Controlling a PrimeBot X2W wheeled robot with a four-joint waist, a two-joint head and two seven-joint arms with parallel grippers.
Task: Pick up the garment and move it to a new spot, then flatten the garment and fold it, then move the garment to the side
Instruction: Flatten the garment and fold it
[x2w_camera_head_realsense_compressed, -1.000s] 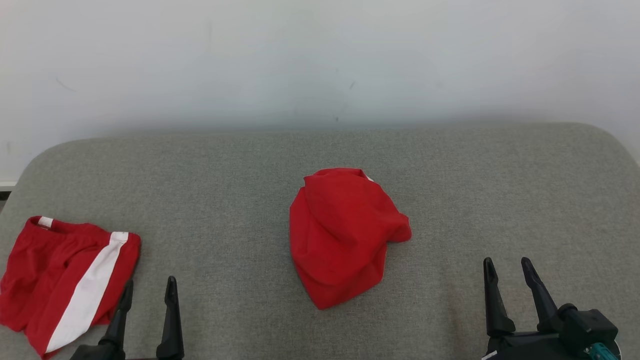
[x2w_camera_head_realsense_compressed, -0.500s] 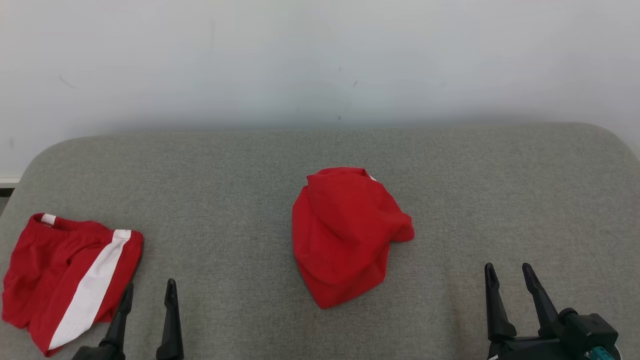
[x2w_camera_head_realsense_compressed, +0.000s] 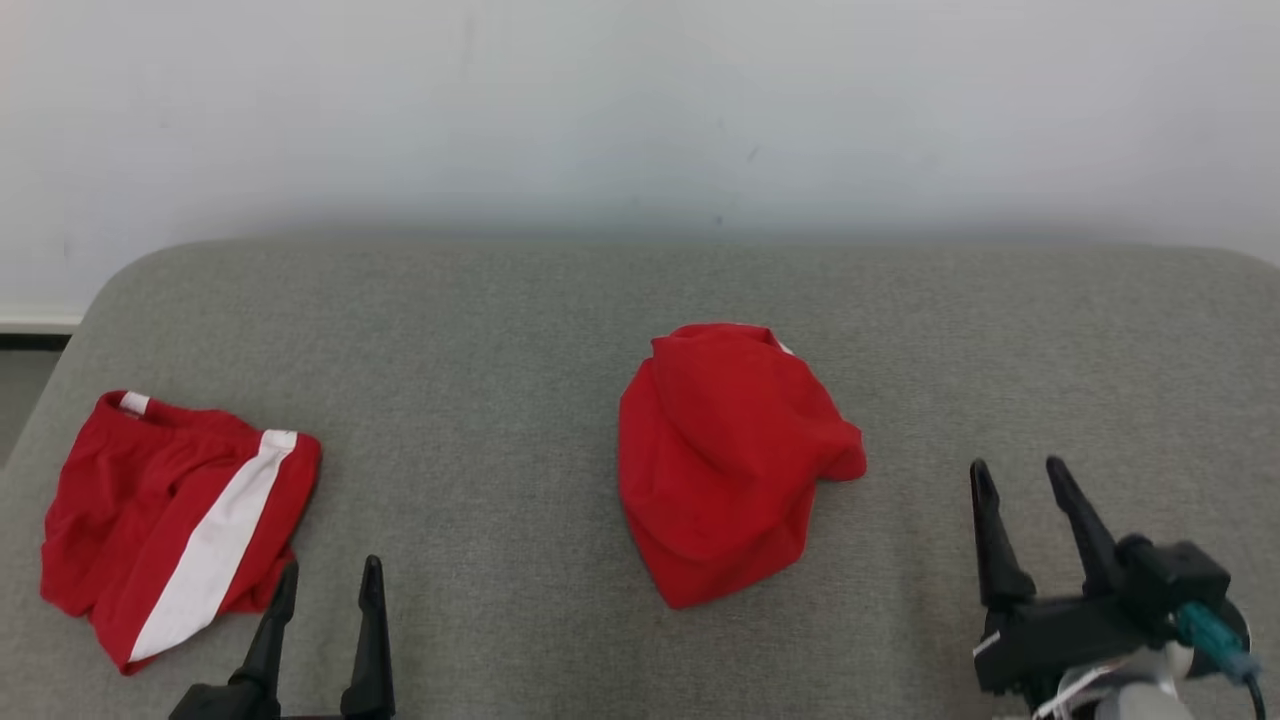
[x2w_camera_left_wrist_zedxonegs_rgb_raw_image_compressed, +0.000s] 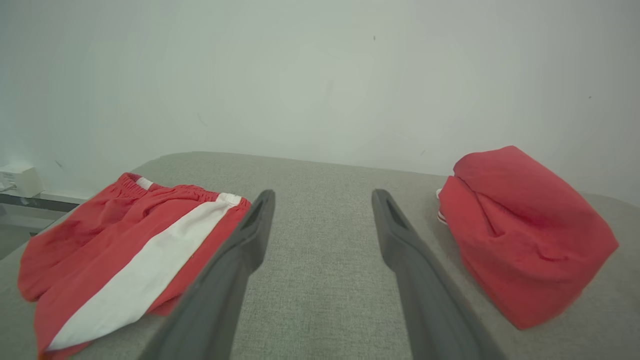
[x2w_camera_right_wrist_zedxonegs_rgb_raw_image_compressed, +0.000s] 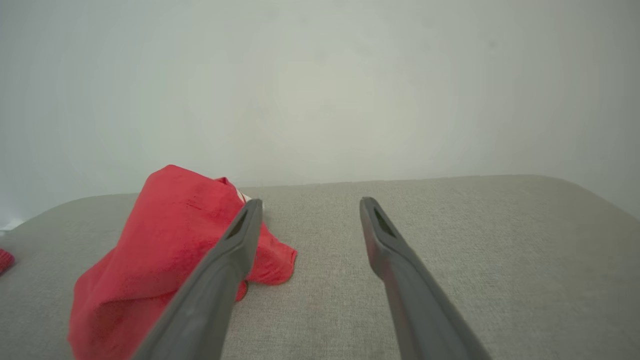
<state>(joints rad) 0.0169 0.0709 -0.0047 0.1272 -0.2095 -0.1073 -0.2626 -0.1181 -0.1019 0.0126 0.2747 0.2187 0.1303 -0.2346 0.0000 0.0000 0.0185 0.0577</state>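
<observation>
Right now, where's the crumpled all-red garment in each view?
Head view: crumpled red garment at centre.
Left wrist view: right side, right of the fingers.
Right wrist view: lower left, one of the fingers crossing it.
Shared landmark: grey cushion beneath it.

Both jaws wide apart, empty: left end effector (x2w_camera_head_realsense_compressed: 331, 563) lower left, right end effector (x2w_camera_head_realsense_compressed: 1017, 464) lower right.

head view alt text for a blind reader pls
A crumpled red garment lies centred on a grey padded surface. To its left lie striped red shorts. The left gripper and right gripper, both open, hold nothing, near the bottom corners.
</observation>
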